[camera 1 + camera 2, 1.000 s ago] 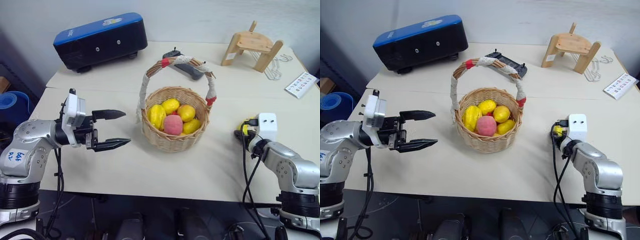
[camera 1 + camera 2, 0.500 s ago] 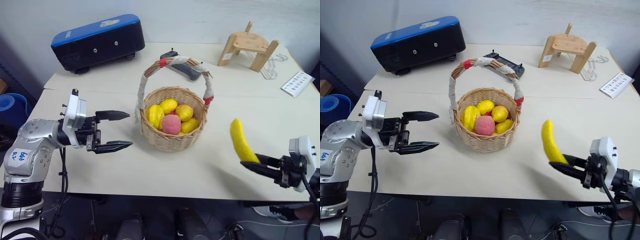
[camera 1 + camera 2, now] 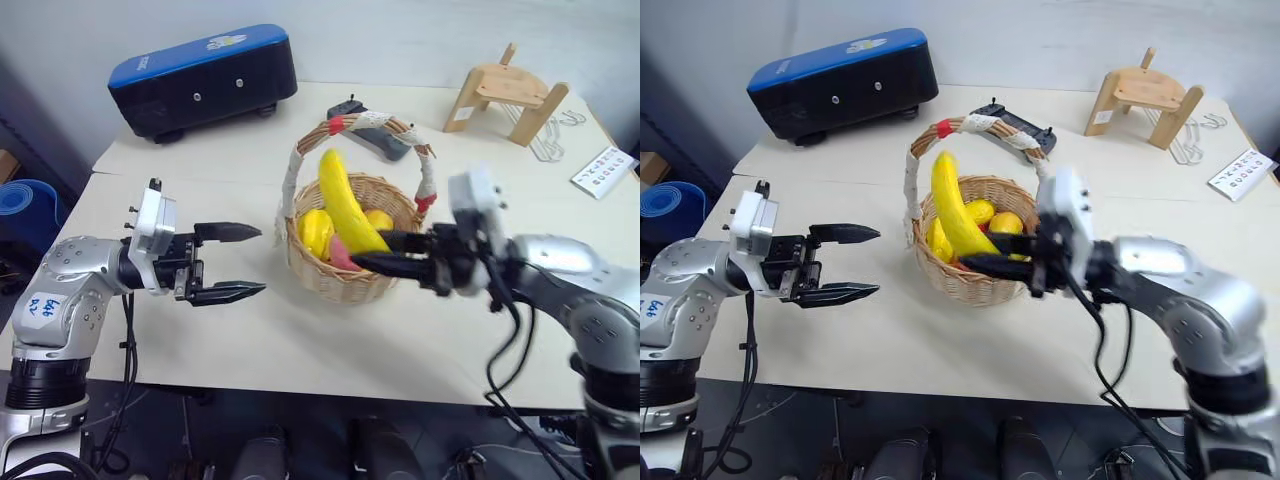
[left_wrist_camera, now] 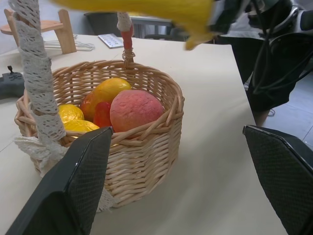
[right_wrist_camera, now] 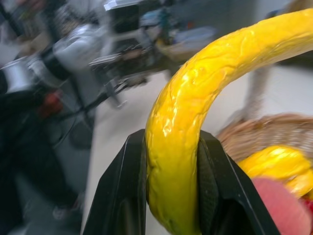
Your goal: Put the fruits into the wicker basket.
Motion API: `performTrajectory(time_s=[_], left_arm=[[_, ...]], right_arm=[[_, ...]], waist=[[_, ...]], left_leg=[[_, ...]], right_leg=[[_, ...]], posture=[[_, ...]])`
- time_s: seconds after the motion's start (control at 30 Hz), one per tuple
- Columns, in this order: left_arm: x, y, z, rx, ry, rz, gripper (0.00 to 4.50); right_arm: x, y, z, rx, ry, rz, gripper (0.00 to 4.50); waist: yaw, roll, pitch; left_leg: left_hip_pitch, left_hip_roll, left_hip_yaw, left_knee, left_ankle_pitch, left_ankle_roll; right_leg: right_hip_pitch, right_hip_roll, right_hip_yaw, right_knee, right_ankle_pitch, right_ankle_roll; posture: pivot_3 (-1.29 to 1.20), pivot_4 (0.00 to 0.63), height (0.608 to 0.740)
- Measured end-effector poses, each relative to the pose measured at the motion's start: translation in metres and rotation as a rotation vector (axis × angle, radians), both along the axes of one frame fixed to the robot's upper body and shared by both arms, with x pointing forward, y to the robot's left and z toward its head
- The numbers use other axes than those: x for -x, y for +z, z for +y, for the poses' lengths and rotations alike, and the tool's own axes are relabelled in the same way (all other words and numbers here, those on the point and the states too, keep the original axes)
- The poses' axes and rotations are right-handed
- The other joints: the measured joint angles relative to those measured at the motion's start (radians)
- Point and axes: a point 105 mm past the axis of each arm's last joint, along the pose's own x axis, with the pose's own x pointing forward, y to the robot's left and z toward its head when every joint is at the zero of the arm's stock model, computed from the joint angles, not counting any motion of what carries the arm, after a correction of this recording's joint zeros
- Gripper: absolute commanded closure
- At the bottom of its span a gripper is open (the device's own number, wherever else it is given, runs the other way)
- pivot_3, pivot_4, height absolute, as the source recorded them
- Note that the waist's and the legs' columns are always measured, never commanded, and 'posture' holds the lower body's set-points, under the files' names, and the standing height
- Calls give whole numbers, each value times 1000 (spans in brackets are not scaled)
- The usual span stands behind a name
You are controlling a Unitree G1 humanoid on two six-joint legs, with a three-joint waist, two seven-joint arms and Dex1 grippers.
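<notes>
The wicker basket (image 3: 335,282) stands mid-table with its cloth-wrapped handle (image 3: 375,122) arching over it. Inside lie a pinkish-red peach (image 4: 136,109), a red-and-yellow mango (image 4: 105,93) and small yellow fruits (image 4: 71,112). My right gripper (image 3: 372,250) reaches in level from the right, shut on the lower end of a yellow banana (image 3: 345,205). The banana rises slanting above the basket's near rim, under the handle. In the right wrist view both fingers (image 5: 122,196) clamp the banana (image 5: 205,98). My left gripper (image 3: 255,262) hovers open just left of the basket, with nothing between its fingers (image 4: 73,186).
A blue-and-black box (image 3: 200,80) sits at the back left, a black controller (image 3: 380,142) right behind the basket, a wooden stand (image 3: 505,90) at the back right, and a white card (image 3: 605,170) by the right edge. The table's front edge runs close below both arms.
My right gripper has swung up and to the left with the banana, from the table's front right to over the basket. The left gripper has stayed where it was.
</notes>
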Motion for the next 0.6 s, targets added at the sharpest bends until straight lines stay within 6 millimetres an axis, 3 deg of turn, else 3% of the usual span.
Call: performTrajectory(time_s=[0.2,0.23,0.43,0.53,0.6], left_arm=[[5,-3,-2,9,14,10,0],[5,-4,-1,11,21,11,0],[4,-7,-1,16,37,20,0],[3,-6,-1,20,39,17,0],[3,-6,-1,21,42,13,0]], right_arm=[[-30,-16,2,57,-151,29,3662],[-31,-16,1,61,-159,27,2936],[-31,-17,-4,75,-136,30,1044],[-22,-15,-18,69,-103,17,40],[-3,-20,-38,70,-47,32,40]], waist=[[0,0,0],[0,0,0],[0,0,0],[3,0,0],[14,0,0]], left_leg=[[-3,0,-1,0,-1,1],[-3,0,-1,1,-1,1],[-2,0,-1,1,0,1],[-3,0,-1,0,-1,1],[-3,0,-2,0,-2,3]], right_leg=[[-1,0,-1,4,1,1],[-1,0,-1,4,1,1],[-1,0,-1,5,1,1],[-1,0,-1,5,1,1],[0,0,-1,4,1,1]], posture=[[0,150,740],[0,150,740],[0,150,740],[0,150,740],[0,150,740]])
